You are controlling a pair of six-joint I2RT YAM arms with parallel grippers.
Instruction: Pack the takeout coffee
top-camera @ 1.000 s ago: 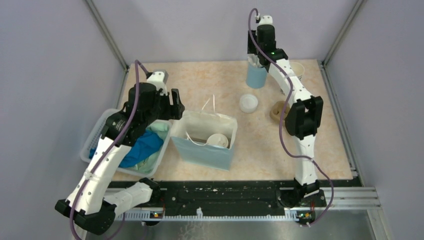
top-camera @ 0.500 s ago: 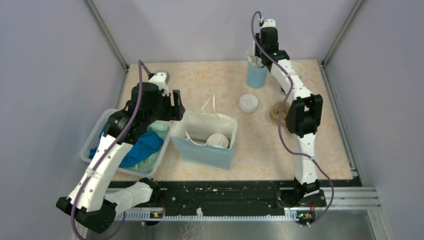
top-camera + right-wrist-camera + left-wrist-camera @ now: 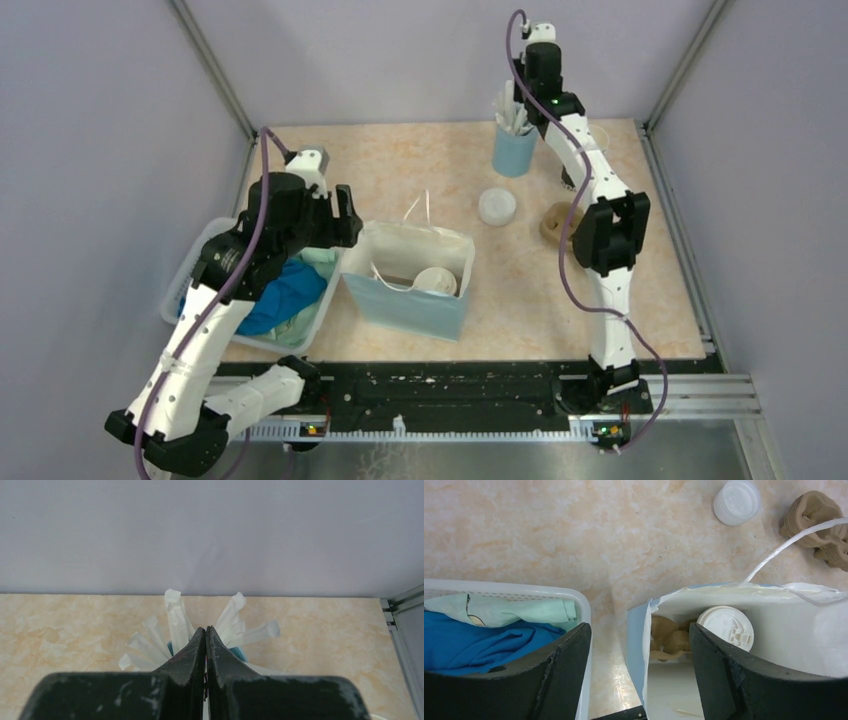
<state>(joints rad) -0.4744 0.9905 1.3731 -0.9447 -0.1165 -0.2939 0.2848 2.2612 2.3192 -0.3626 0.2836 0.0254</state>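
The takeout coffee [image 3: 435,280] stands inside the open light-blue paper bag [image 3: 405,305], and only its white dome lid [image 3: 725,628] shows. My left gripper [image 3: 639,630] hangs open over the bag's left wall, one finger above the basket and the other above the bag's inside, with nothing held. In the top view the left gripper [image 3: 345,215] sits at the bag's left rim. My right gripper [image 3: 205,628] is shut above a blue cup of wrapped straws [image 3: 513,145] at the far edge. A white sliver shows low in its slit; whether a straw is pinched I cannot tell.
A white basket [image 3: 178,290] with blue cloth [image 3: 474,645] lies left of the bag. A loose white lid [image 3: 497,207] and a brown cardboard piece [image 3: 553,222] lie behind the bag. Paper cups [image 3: 598,138] stand at the far right. A moulded brown cardboard cup holder is in the bag.
My right gripper has closed and risen a little from the straw cup. The left arm has shifted slightly left, its gripper still open over the bag's edge.
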